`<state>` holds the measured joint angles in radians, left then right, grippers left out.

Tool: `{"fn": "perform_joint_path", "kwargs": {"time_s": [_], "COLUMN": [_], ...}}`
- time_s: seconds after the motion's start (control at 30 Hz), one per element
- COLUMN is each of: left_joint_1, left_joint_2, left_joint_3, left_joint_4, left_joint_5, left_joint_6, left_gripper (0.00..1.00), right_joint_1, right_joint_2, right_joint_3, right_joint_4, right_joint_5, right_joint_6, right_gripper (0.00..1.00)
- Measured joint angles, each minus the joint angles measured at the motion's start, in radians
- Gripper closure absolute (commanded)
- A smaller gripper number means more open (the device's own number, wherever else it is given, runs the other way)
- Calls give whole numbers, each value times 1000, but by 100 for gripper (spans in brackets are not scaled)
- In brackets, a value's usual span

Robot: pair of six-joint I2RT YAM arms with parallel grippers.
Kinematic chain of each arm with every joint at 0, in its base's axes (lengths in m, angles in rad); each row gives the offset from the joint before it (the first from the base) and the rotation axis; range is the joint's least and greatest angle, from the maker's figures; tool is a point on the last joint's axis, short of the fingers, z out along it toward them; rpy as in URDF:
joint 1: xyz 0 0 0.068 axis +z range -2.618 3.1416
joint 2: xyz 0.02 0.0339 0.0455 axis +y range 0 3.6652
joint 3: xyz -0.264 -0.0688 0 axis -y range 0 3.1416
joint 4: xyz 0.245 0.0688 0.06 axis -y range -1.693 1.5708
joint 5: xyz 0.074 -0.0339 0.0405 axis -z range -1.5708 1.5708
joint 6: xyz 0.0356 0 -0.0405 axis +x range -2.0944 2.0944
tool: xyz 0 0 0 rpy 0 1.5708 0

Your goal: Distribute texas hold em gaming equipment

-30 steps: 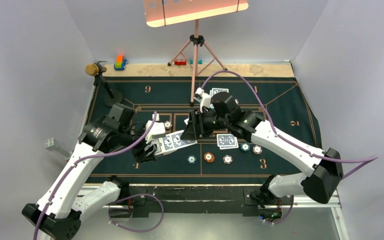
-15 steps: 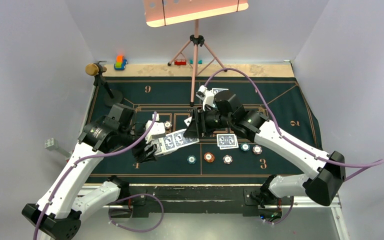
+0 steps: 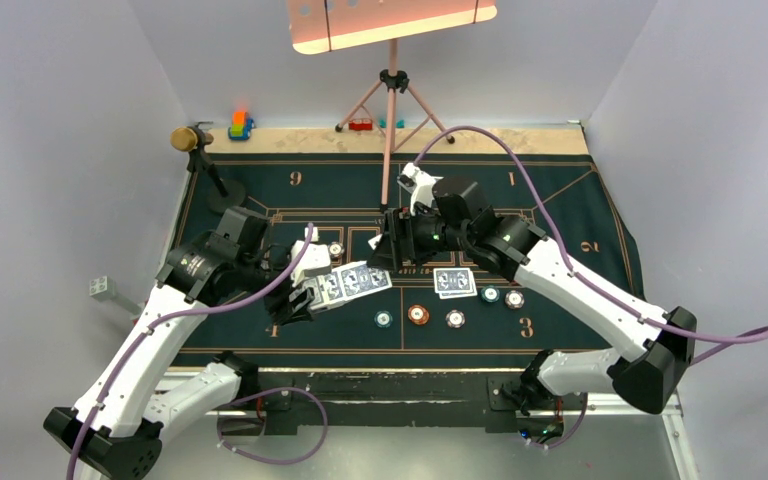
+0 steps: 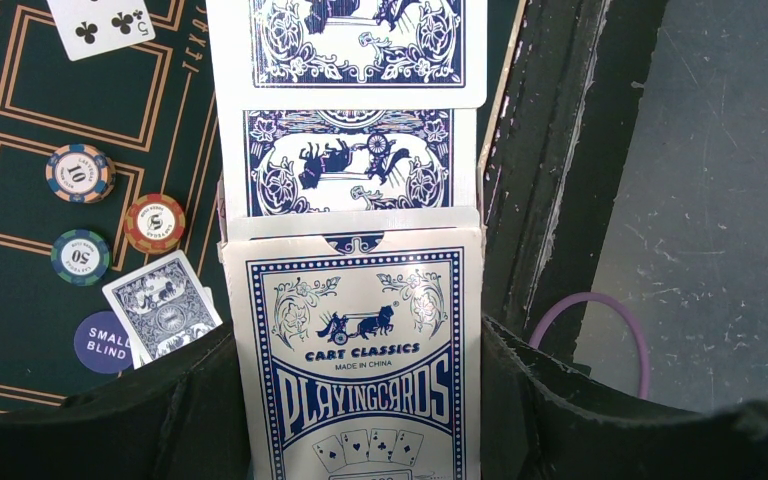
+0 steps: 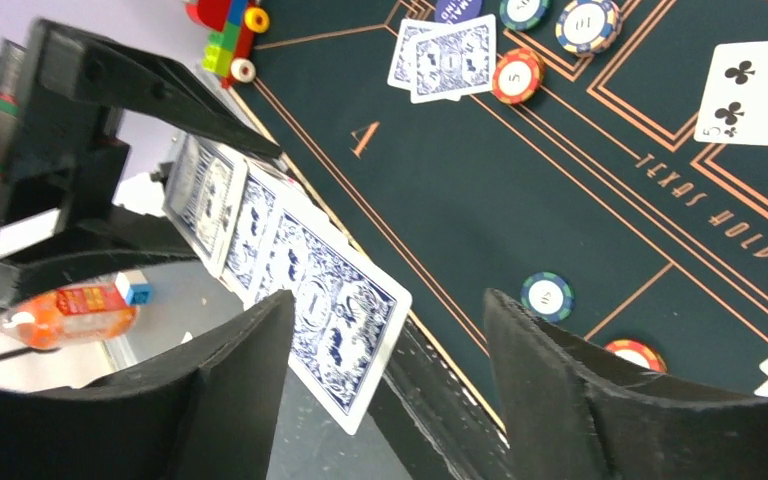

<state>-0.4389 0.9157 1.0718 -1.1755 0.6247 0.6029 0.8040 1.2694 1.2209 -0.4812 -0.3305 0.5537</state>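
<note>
Three pale grey walls (image 3: 60, 150) closed in the bench (image 3: 500, 140), which was covered by a dark green felt mat (image 3: 580, 210).

Top view: a tripod (image 3: 390, 100), microphone (image 3: 188, 138) and toy blocks (image 3: 241, 125) stood along the far edge. The left fingers (image 3: 298, 298) were clamped on a card box (image 3: 312, 290), with fanned cards (image 3: 355, 282) jutting from it toward mid-mat. The right fingers (image 3: 388, 252) stood apart just beside the fan's end. A row of chips (image 3: 418, 314) lay near the front, with a face-down pair (image 3: 454, 283) behind it.

Left wrist: the box's print was readable here, as it was not from above. Two blue-backed cards had slid from its mouth. A five of clubs (image 4: 100, 22) lay face up, and a purple blind button (image 4: 105, 340) sat beside the face-down pair. Scuffed grey floor (image 4: 710, 200) showed past the bench edge.

Right wrist: the end card of the fan sat in the gap between the parted fingers, close to the left one and clear of the right. Whether it touched could not be told. "Texas Hold'em" lettering showed on the felt.
</note>
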Motion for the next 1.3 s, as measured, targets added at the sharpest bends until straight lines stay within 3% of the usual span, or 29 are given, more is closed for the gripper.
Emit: {"fn": "perform_joint_path", "kwargs": {"time_s": [0.17, 0.33, 0.57, 1.07, 1.3], "left_joint_1": [0, 0, 0, 0, 0], "left_joint_2": [0, 0, 0, 0, 0], "left_joint_3": [0, 0, 2, 5, 5], "left_joint_4": [0, 0, -1, 0, -1], "left_joint_5": [0, 0, 0, 0, 0], "left_joint_6": [0, 0, 0, 0, 0], "left_gripper": [100, 100, 100, 100, 100], "right_joint_1": [0, 0, 0, 0, 0], "right_joint_2": [-13, -84, -32, -20, -38], "right_joint_3": [-23, -114, -179, -216, -201], "right_joint_4": [-16, 52, 206, 255, 200], "right_joint_5": [-1, -41, -137, -176, -164], "right_joint_6": [0, 57, 146, 212, 200], "right_gripper": [9, 6, 6, 52, 61]}}
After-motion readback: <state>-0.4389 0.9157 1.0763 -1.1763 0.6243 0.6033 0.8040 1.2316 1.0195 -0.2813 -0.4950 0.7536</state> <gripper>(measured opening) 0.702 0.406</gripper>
